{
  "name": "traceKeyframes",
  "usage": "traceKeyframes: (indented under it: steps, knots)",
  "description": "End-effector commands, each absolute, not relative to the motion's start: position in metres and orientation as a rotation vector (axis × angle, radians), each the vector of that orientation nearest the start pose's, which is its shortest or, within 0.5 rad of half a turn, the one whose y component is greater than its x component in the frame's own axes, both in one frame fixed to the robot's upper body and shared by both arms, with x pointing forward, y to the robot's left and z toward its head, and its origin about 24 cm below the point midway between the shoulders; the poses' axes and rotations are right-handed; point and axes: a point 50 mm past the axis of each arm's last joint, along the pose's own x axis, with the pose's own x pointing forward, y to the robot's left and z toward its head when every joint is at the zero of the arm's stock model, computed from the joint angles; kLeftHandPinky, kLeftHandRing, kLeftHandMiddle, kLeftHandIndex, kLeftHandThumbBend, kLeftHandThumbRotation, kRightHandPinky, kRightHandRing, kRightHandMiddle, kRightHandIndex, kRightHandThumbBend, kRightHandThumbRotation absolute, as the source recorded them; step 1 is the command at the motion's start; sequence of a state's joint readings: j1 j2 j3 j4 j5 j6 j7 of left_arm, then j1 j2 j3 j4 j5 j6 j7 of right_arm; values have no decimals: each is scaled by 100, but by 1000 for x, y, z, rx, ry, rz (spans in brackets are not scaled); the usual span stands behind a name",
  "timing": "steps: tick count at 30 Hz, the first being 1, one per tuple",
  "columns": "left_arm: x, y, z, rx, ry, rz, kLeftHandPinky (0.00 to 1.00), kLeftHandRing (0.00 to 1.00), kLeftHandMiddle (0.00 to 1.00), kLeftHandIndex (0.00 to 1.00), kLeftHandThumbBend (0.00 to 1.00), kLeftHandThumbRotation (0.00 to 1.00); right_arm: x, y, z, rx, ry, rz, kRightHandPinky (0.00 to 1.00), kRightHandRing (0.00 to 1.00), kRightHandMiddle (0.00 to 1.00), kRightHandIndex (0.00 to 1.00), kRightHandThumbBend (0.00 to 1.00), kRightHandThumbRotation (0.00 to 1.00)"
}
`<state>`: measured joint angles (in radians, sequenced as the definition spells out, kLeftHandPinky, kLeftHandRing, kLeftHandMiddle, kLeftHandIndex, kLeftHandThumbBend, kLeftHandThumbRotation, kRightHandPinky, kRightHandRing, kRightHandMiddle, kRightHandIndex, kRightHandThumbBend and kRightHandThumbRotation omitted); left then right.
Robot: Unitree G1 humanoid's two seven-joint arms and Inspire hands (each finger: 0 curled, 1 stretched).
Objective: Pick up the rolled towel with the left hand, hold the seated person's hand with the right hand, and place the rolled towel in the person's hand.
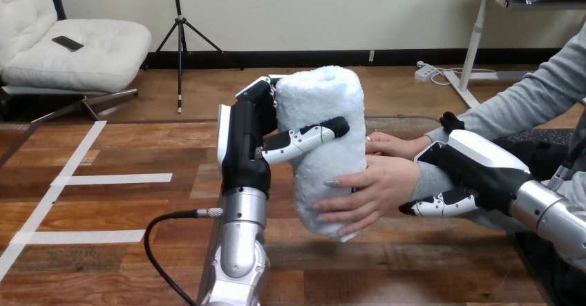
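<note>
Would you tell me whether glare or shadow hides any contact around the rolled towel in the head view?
Head view: even light, no glare on the rolled towel, its texture showing; the left hand curls its thumb across it plainly; the person's nearer hand clasps its lower part; the right hand wraps the person's wrist, its fingers shaded underneath.

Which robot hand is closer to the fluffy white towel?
Left. The left robot hand grips the rolled towel; the right robot hand wraps the person's wrist, apart from the towel.

The wooden table (414,264) bears white tape strips (114,179) on its left part.
</note>
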<state>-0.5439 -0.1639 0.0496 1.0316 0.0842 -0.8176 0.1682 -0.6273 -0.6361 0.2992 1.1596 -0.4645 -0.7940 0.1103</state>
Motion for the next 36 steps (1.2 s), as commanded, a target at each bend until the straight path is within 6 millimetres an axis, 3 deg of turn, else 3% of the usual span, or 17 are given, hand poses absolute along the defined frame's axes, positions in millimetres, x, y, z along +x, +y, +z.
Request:
traceKeyframes:
  steps: [1,20,36]
  knots:
    - [320,41,62,-158,-375,-129,31,35,39,40,64,0,334,-243,73,-1032,-167,457,16,19,25,27,52,31]
    - [312,33,53,-189,-340,-139,30,35,40,41,61,0,332,-243,70,-1037,-168,463,16,20,26,26,52,27]
    - [310,32,53,-189,-347,-137,30,34,40,41,62,0,333,-242,70,-1045,-162,464,18,22,27,28,52,32]
